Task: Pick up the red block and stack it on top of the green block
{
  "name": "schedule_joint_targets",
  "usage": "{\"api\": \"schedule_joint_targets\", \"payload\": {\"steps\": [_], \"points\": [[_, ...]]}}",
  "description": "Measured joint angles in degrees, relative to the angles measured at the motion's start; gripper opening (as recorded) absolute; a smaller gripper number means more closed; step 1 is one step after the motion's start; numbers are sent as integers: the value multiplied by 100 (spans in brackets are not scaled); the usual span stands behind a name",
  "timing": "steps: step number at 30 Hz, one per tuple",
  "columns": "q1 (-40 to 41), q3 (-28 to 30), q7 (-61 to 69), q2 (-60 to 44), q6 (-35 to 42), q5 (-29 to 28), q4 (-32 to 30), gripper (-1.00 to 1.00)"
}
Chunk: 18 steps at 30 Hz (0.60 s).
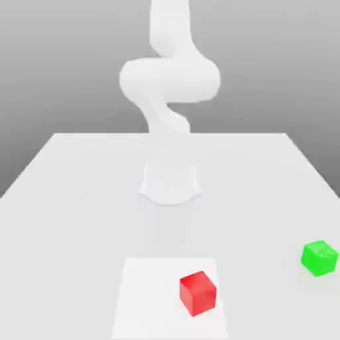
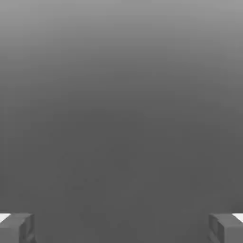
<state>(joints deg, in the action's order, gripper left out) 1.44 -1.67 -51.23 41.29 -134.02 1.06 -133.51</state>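
Plainly one red block (image 1: pixel 198 293), one green block (image 1: pixel 319 257), well apart, claw (image 2: pixel 121 228) spread wide.

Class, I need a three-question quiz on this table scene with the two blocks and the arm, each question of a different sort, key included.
1. True or false: the red block sits on top of the green block.
2. Which block lies nearer the exterior view's right edge? A) red B) green
3. Fill in: in the hand view the gripper fingers stand wide ____, with nothing between them.

Key: 1 false, the blocks rest apart on the table; 2 B; 3 apart.
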Motion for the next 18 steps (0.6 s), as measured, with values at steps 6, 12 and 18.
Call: {"api": "schedule_joint_targets", "payload": {"steps": [6, 12, 18], "points": [[334, -458, -1376, -1105, -547, 182, -422, 0], [633, -935, -2820, -2179, -1082, 212, -834, 0], [841, -1312, -4428, -3275, -1619, 18, -1247, 0]]}}
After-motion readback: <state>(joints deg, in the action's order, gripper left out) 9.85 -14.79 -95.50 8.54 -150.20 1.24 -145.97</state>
